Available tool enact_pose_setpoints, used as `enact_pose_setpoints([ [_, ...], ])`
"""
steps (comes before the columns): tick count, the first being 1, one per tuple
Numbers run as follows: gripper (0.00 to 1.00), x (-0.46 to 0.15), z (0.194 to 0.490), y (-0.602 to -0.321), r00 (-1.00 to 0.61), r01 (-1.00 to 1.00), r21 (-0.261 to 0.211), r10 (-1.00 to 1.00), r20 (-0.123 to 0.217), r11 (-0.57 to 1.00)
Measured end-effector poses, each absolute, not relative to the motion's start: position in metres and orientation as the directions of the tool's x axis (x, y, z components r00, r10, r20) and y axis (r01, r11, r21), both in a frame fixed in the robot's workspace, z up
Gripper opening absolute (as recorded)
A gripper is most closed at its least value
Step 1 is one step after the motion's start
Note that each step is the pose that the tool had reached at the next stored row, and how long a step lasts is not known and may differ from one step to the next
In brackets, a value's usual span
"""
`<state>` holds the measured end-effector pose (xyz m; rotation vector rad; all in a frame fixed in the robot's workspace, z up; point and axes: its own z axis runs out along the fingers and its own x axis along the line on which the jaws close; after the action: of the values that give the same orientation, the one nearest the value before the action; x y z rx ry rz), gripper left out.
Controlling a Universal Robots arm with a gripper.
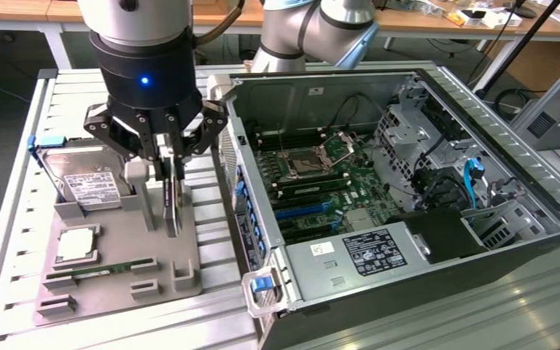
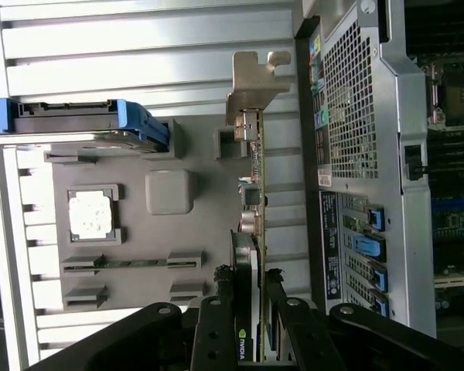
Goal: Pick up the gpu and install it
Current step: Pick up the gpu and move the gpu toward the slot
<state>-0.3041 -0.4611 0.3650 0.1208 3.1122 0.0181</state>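
Slatted table [image 1: 76, 95], grey tray [image 1: 178, 251], gpu [image 1: 171, 211] in pincer [image 1: 168, 171]; desks [image 1: 8, 9] seemingly behind.

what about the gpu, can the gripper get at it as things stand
Yes, it seems: the gripper sits over the gpu, fingers closed on both faces of the upright card, lifted out of the gray holder. The hard drive stands apart, toward the exterior view's left.

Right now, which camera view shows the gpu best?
The wrist view: the gpu stands edge-on along its whole length, with its silver bracket plain to see. The exterior view gives a thin dark edge of it under the gripper.
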Motion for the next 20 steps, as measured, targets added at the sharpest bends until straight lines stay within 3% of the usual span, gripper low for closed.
enact_pose_setpoints([
  [20, 0.27, -0.304, 0.382, -0.461, -0.997, 0.077, 0.013, 0.078, -0.026, 0.997],
])
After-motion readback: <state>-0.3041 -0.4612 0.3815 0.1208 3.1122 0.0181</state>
